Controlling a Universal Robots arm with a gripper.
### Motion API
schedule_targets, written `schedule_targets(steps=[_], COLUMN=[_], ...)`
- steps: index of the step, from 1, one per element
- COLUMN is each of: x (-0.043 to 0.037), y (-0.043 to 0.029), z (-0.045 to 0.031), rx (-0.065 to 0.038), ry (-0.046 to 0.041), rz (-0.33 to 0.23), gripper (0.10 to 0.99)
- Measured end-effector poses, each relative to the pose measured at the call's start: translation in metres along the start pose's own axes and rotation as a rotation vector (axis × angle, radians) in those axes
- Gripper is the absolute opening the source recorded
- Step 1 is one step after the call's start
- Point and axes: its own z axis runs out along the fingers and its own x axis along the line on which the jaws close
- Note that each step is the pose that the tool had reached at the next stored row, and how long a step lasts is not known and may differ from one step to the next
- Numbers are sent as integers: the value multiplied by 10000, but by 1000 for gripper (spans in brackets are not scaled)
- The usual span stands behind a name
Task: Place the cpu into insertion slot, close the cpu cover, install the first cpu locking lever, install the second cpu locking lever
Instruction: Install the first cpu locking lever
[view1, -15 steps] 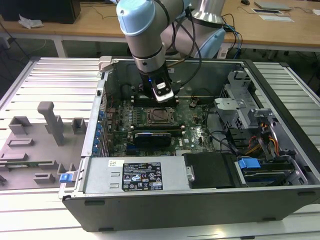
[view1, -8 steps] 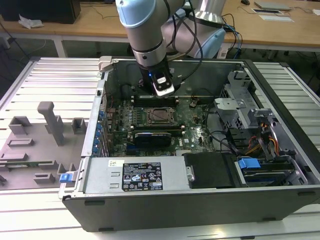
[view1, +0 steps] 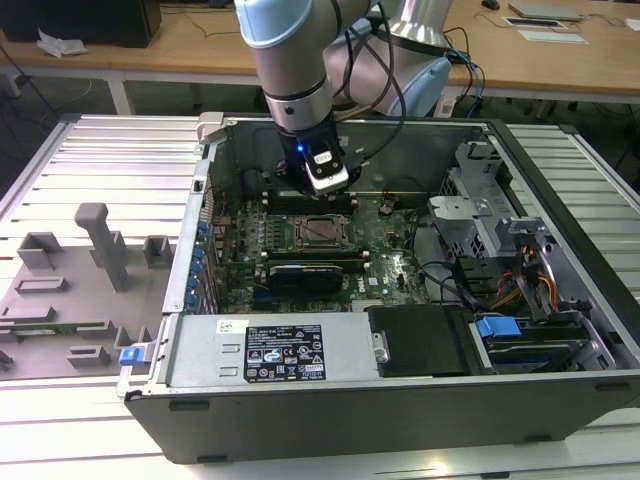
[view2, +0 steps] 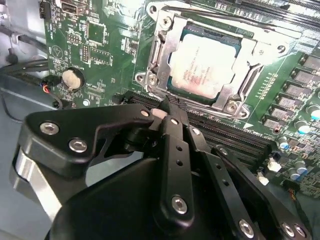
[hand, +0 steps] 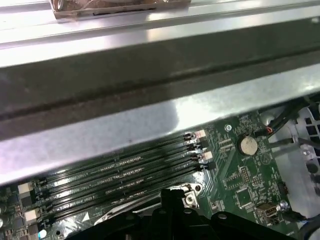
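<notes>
The cpu (view2: 202, 65) lies flat in the insertion slot (view1: 318, 232) on the green board, silvery top up. The cpu cover (view2: 250, 55), a silvery frame plate, lies down around the chip. A thin metal lever rod (view2: 225, 25) runs along one edge of the cover. My gripper (view2: 167, 106) hangs just beside a corner of the socket. Its black fingers are shut together with nothing between them. In the exterior view the gripper (view1: 325, 185) sits inside the open computer case, just behind the socket. In the first wrist view the gripper (hand: 172, 196) is over the socket's corner bracket (hand: 190, 197).
Long black memory slots (hand: 120, 175) run between the socket and the metal case wall (hand: 150, 120). A coin battery (view2: 73, 78) sits on the board. The power supply (view1: 270, 350) and drive cage (view1: 480, 200) flank the board. Grey fixtures (view1: 100, 245) stand on the exterior view's left.
</notes>
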Motion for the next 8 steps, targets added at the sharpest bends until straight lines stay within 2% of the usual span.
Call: schedule_targets(steps=[1, 2, 3, 4, 5, 6, 8], x=[0, -6, -18, -25, -30, -31, -31], y=[1, 2, 4, 5, 6, 6, 6], z=[1, 3, 10, 13, 16, 15, 15], rx=[12, 90, 218, 291, 333, 352, 354], ry=[29, 280, 707, 944, 1082, 1130, 1131], rz=[4, 32, 74, 100, 116, 121, 121], gripper=[106, 106, 106, 106, 106, 106, 106])
